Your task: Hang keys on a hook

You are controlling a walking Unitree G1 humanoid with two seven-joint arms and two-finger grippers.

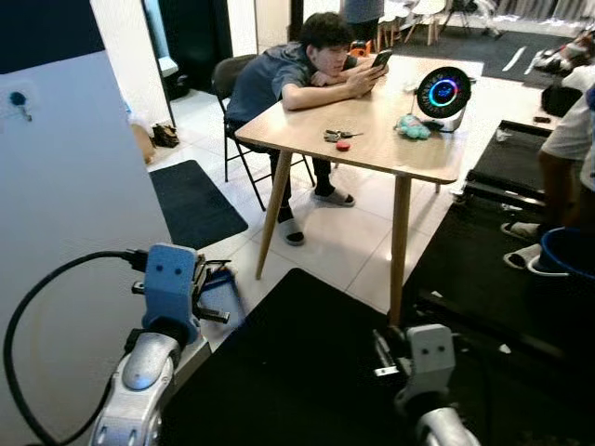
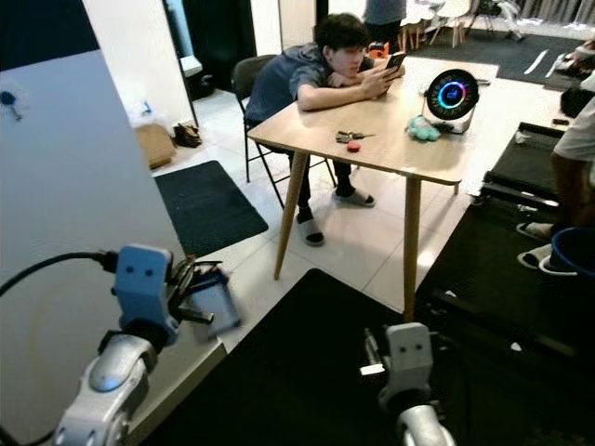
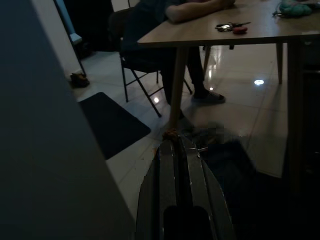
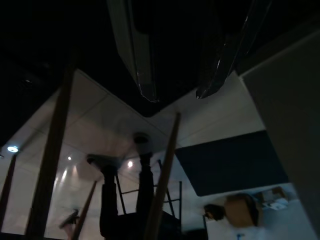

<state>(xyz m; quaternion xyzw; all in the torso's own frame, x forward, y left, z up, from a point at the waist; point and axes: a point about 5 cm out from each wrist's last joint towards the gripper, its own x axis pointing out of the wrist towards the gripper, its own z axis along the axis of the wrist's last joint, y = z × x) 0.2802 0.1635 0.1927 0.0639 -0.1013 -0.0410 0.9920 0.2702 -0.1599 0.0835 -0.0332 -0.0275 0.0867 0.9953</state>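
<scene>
The keys (image 1: pixel 340 136) lie on the wooden table (image 1: pixel 390 149) in the upper middle of the frame, a red tag beside them, near a seated person (image 1: pixel 297 79) looking at a phone; the hook (image 1: pixel 17 100) sits on the white wall panel (image 1: pixel 74 195) at upper left; the left gripper (image 3: pixel 179 145), low left, has its fingers pressed together on a flat blue item; the right gripper (image 4: pixel 175 90) hangs low at centre, fingers apart, well away from the table.
</scene>
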